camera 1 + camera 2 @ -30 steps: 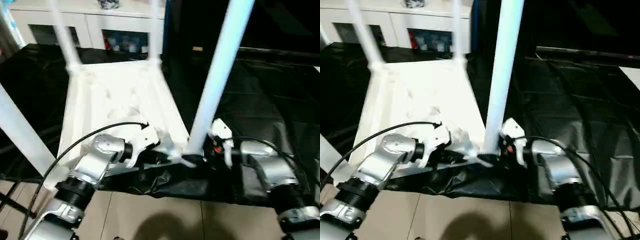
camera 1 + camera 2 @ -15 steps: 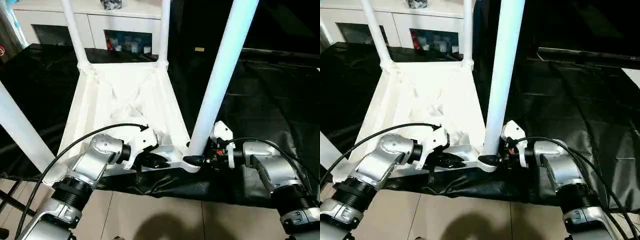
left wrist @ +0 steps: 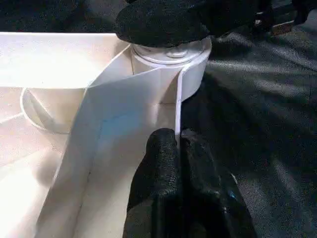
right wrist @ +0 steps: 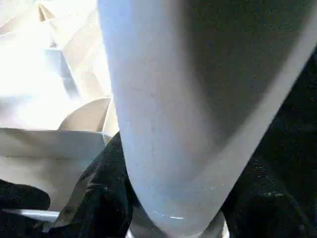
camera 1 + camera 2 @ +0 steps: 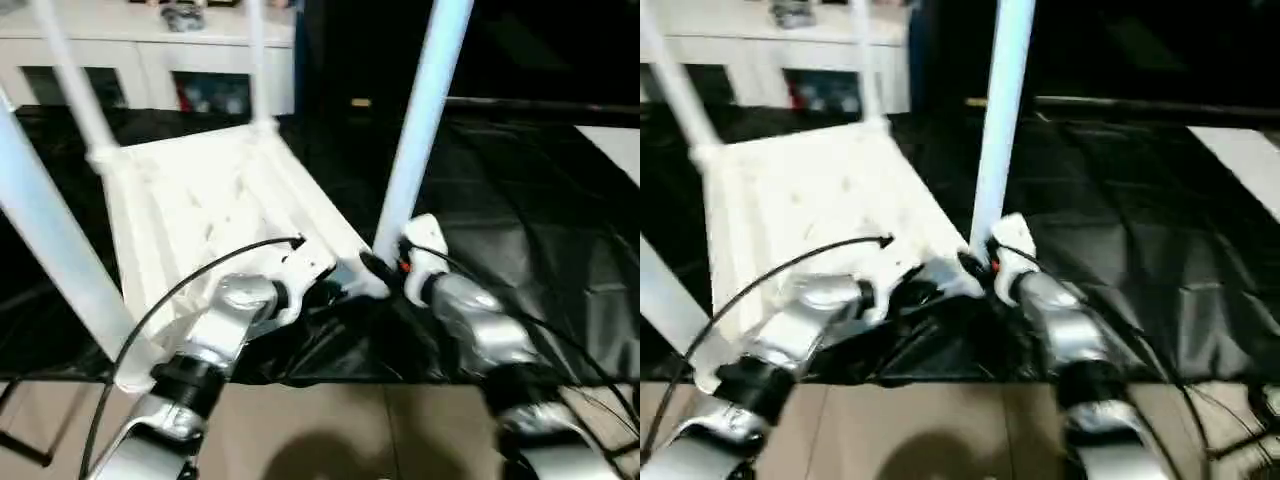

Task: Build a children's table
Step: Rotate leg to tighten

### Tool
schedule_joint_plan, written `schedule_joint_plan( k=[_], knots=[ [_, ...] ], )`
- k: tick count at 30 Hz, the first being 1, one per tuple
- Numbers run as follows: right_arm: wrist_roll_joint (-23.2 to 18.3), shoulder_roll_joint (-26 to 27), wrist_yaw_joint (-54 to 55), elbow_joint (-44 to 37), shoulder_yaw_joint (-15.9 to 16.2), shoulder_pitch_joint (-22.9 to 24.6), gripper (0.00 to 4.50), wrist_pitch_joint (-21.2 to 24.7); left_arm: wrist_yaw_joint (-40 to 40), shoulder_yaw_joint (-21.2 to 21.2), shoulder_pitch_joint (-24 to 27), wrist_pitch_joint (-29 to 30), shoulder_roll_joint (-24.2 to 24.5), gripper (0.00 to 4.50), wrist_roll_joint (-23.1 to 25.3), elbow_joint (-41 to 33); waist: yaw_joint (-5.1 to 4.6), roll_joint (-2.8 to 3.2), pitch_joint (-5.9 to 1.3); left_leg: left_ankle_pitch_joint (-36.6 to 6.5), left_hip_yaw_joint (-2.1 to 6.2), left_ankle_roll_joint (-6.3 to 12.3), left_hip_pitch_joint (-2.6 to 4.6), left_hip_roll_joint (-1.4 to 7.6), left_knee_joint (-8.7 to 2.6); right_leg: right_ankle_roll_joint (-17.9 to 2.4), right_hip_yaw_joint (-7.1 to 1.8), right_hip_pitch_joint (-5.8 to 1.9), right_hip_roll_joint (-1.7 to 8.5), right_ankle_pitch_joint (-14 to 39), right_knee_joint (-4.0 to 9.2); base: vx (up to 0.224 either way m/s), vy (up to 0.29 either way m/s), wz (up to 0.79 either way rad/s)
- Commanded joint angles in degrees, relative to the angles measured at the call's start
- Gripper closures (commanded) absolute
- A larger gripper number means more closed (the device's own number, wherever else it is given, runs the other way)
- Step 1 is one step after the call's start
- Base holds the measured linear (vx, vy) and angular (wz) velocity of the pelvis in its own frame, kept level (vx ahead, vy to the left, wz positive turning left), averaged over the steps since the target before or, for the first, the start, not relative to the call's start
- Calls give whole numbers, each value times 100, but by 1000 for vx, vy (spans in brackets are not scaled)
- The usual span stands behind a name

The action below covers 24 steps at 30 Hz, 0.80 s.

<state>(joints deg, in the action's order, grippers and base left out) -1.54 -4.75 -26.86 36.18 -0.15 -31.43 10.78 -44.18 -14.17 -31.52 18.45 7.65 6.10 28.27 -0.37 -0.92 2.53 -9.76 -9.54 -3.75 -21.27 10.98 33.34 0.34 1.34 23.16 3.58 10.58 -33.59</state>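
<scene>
Nearest to the camera, two silver forearms are seen, one on each side. The left gripper (image 3: 181, 148) is clenched on a thin rib at the near rim of the tabletop (image 5: 190, 215), with its two black fingers pressed together. The right gripper (image 5: 375, 268) is placed at the foot of the near right leg (image 5: 415, 120), where the leg stands in its round corner socket (image 3: 171, 62). One black finger (image 3: 163, 22) of it is seen lying on the top of this socket, but it cannot be told if the leg is grasped or released.

One tabletop is counted, lying upside down on the black-draped table (image 5: 540, 210) with its ribbed underside upward. Four white legs are counted, all standing upward in the corners: the near left leg (image 5: 55, 240), the near right one, the far left leg (image 5: 75, 85) and the far right leg (image 5: 256, 60).

Behind, one white cabinet (image 5: 150, 45) is seen. No writing can be read anywhere.
</scene>
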Motion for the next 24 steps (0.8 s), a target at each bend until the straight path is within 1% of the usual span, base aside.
schedule_joint_plan(
  k=[1,2,3,4,5,6,7,8,9,10,12,13,14,15,16,17,18,19,20,21,22,23,24],
  knots=[
    [-79,529,-412,182,449,93,248,169,11,-163,-207,-166,-469,450,-222,-184,-7,4,-269,-2613,107,-80,78,143,-476,-688,-96,-114,340,2907,572,0,0,0],
    [-127,522,-555,126,443,107,248,158,-67,-176,-182,-185,-454,450,-228,-224,-6,8,-270,-2594,100,-69,78,148,-480,-738,-103,-116,338,2782,565,0,0,0],
    [-166,524,-612,101,437,117,216,154,-106,-188,-154,-196,-441,450,-232,-260,-8,6,-270,-2575,92,-58,74,150,-483,-781,-107,-121,333,2673,557,0,0,0],
    [-255,491,-751,55,406,132,197,208,-193,-205,-117,-224,-393,450,-251,-310,-1,-12,-272,-2509,82,-30,67,155,-489,-852,-114,-136,337,2510,535,0,0,0],
    [-309,473,-800,42,389,133,197,244,-228,-216,-96,-240,-365,450,-263,-336,7,-11,-272,-2468,63,-6,71,157,-484,-899,-130,-133,334,2391,532,0,0,0],
    [-351,392,-930,15,386,147,181,248,-317,-228,-67,-273,-299,450,-280,-366,10,-13,-272,-2461,55,14,79,157,-481,-921,-135,-132,336,2359,531,0,0,0],
    [-395,258,-1133,-34,404,174,174,248,-457,-244,-18,-321,-194,450,-318,-421,18,-14,-276,-2387,46,47,68,156,-477,-949,-145,-147,342,2288,522,0,0,0],
    [-395,258,-1133,-34,404,174,174,248,-457,-244,-18,-321,-194,450,-318,-421,31,-34,-283,-2274,35,90,60,161,-472,-979,-151,-164,347,2185,509,0,0,0],
    [-407,169,-1264,-78,427,198,154,262,-537,-244,10,-314,-135,450,-344,-459,37,-32,-283,-2219,26,107,60,161,-469,-989,-157,-163,348,2141,509,0,0,0],
    [-407,169,-1264,-78,427,198,145,262,-537,-244,10,-314,-135,450,-344,-459,51,-34,-287,-2094,12,139,60,163,-461,-1015,-165,-167,350,2053,503,0,0,0],
    [-429,-79,-1608,-175,478,254,132,269,-757,-254,69,-345,16,450,-399,-548,64,-40,-291,-2003,4,162,64,161,-456,-1020,-158,-173,347,2106,504,0,0,0],
    [-461,-279,-1924,-235,513,285,122,289,-924,-261,97,-396,123,450,-428,-586,97,-38,-297,-1981,-1,185,77,168,-445,-1017,-160,-170,351,2155,507,0,0,0],
    [-461,-279,-1924,-235,513,285,110,289,-924,-261,97,-396,123,450,-428,-586,110,-36,-293,-1957,-9,208,78,174,-442,-1039,-165,-163,346,2133,508,0,0,0],
    [-484,-410,-2138,-274,533,304,110,304,-1037,-265,114,-435,192,450,-446,-608,120,-33,-302,-1891,-14,214,76,172,-441,-1047,-167,-165,344,2074,506,0,0,0],
    [-484,-543,-2377,-325,573,331,99,326,-1161,-275,135,-449,264,450,-463,-645,134,-21,-309,-1842,-21,215,85,174,-434,-1064,-169,-166,340,2000,498,0,0,0],
    [-476,-632,-2537,-366,626,354,86,331,-1245,-281,145,-462,305,450,-483,-666,161,-37,-316,-1702,-37,257,86,177,-426,-1121,-174,-178,331,1765,480,0,0,0],
    [-464,-768,-2782,-428,707,390,76,337,-1373,-291,158,-481,367,450,-514,-697,170,-31,-315,-1630,-31,270,70,181,-432,-1151,-169,-194,335,1677,462,0,0,0],
    [-425,-1136,-3430,-591,925,467,66,393,-1756,-328,193,-514,563,450,-585,-798,188,-28,-329,-1491,-28,289,55,189,-429,-1190,-160,-222,331,1493,429,0,0,0],
    [-425,-1136,-3430,-591,925,467,57,393,-1756,-328,193,-514,563,450,-585,-798,225,-15,-334,-1424,-23,324,65,196,-425,-1232,-150,-235,332,1362,416,0,0,0],
    [-414,-1238,-3610,-644,982,486,50,405,-1868,-337,201,-515,624,450,-600,-829,226,-14,-336,-1369,-37,352,65,194,-414,-1257,-158,-222,324,1250,402,0,0,0],
    [-413,-1245,-3623,-648,986,487,43,406,-1876,-338,202,-516,629,450,-602,-831,241,-7,-341,-1267,-36,368,64,201,-414,-1350,-157,-235,326,1023,375,0,0,0],
    [-395,-1324,-3747,-666,1023,485,36,425,-1961,-346,198,-519,690,450,-600,-844,246,-22,-357,-1120,-37,384,56,200,-402,-1424,-152,-256,321,735,333,0,0,0],
    [-363,-1389,-3834,-669,1057,476,26,402,-2021,-343,186,-517,740,450,-600,-842,246,-26,-356,-1068,-41,403,49,195,-402,-1455,-149,-264,318,633,323,0,0,0]
  ],
)
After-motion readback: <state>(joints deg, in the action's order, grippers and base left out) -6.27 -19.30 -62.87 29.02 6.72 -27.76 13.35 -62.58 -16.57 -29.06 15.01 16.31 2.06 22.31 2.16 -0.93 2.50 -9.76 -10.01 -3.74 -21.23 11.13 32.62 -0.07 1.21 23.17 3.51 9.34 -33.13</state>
